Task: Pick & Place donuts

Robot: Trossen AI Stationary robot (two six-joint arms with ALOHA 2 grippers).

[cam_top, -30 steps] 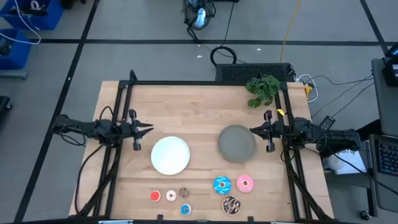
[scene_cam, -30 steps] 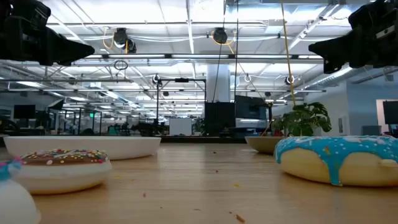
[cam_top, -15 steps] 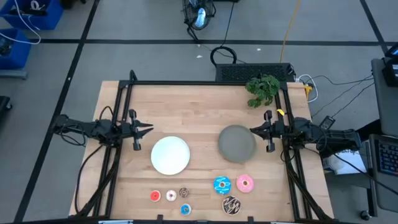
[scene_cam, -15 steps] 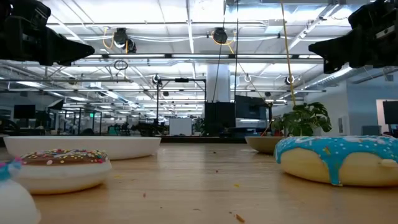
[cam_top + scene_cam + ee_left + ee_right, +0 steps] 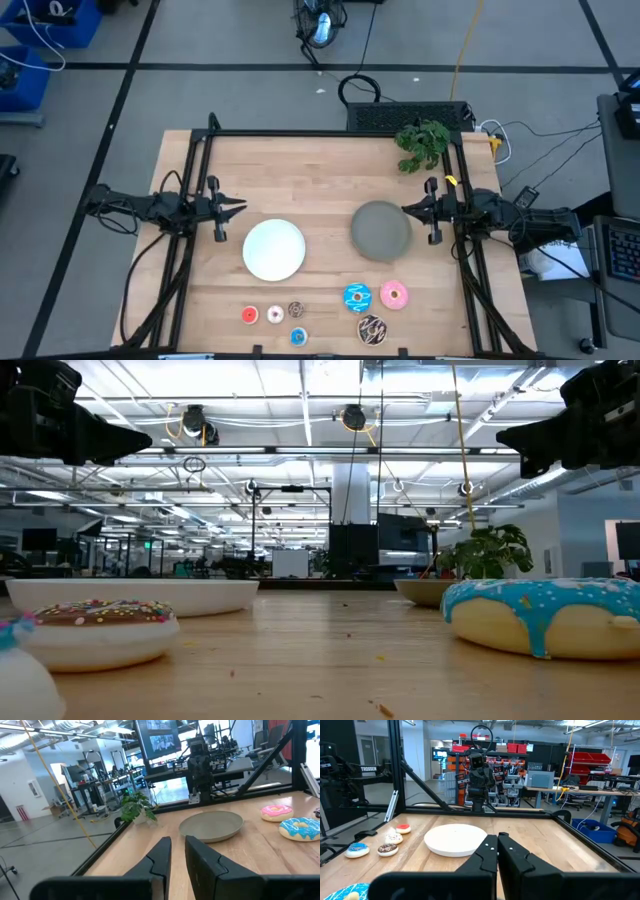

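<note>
Seven donuts, all near the desk's front edge, none on a plate. Four tiny: red donut [image 5: 249, 314], white donut [image 5: 274, 315], brown donut [image 5: 296, 309] in a row, tiny blue donut [image 5: 298, 336] just in front of them. Three larger to their right: blue sprinkled donut [image 5: 357, 296], pink donut [image 5: 394, 295] beside it, chocolate drizzled donut [image 5: 372, 328] in front of the pair.

Two plates mid-desk, both bare: white plate [image 5: 274, 249] left of centre, gray plate [image 5: 381, 230] right of centre, apart from each other.

Surface: light wooden desk [image 5: 320, 165] inside a black frame. Room beyond (low view): open workshop hall, ceiling lights, monitors, benches. One small green plant [image 5: 422, 143] at the desk's far right corner; a black cable coil on the floor behind.

Left pincer [image 5: 235, 208] hovers at the left edge, above and behind the white plate, fingers nearly together with a slim gap, holding nothing. Right pincer [image 5: 409, 209] hovers at the gray plate's right rim, fingers pressed together, empty. Nothing lies between the donuts and the plates.
</note>
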